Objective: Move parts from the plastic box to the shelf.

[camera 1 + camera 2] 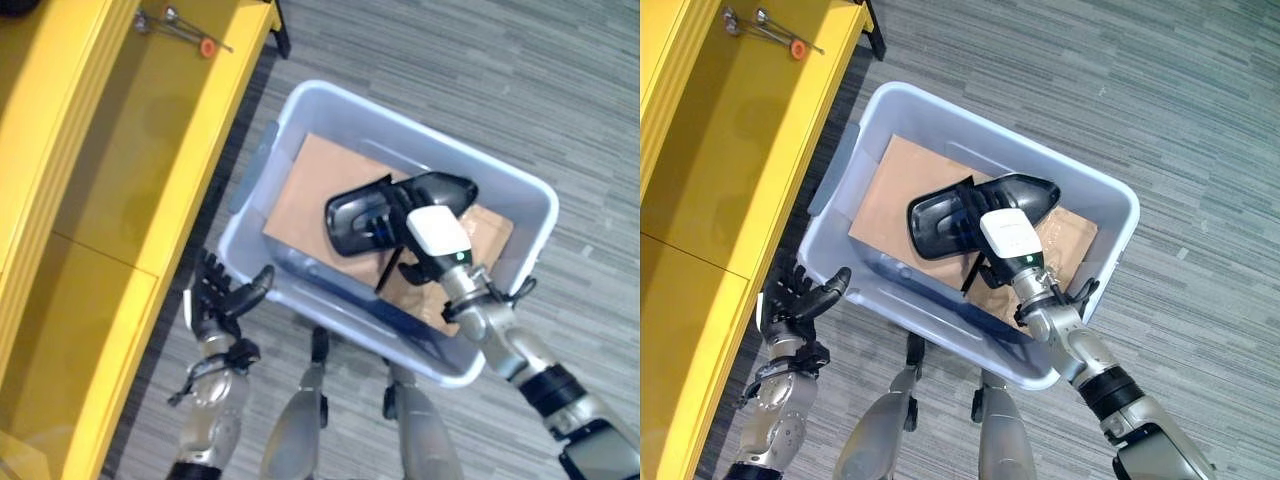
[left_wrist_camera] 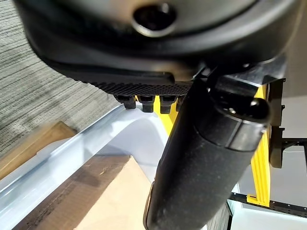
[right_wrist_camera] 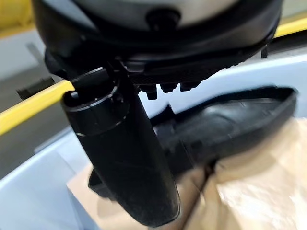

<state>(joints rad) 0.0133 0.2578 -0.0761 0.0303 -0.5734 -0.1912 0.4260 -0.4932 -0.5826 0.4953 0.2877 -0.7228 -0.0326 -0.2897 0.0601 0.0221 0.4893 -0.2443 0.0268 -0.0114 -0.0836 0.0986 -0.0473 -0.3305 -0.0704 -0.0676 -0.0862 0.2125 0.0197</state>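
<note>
On the grey carpet floor (image 1: 520, 90), beside the yellow shelf (image 1: 120, 170), stands a translucent plastic box (image 1: 520, 200). Cardboard sheet (image 1: 310, 190) lines its bottom. A black moulded plastic part (image 1: 365, 215), curved and shell-like, sits over the cardboard near the box's middle. Right hand (image 1: 432, 228) is down inside the box, on top of the part; white cover visible on it. The right wrist view shows the part (image 3: 230, 124) just past the thumb (image 3: 124, 163), with fingers lying against it, but spread open, not curled round it. Clear film or bag (image 1: 1065, 240) lies on the cardboard at the box's far-right end.

Left hand (image 1: 222, 295) hangs outside the box, at its near-left corner, between box wall and shelf edge; fingers relaxed, spread, holding nothing. Left wrist view shows box rim (image 2: 96, 139) and cardboard close by.

On the shelf's far end lie thin metal rods with an orange cap (image 1: 206, 46).
</note>
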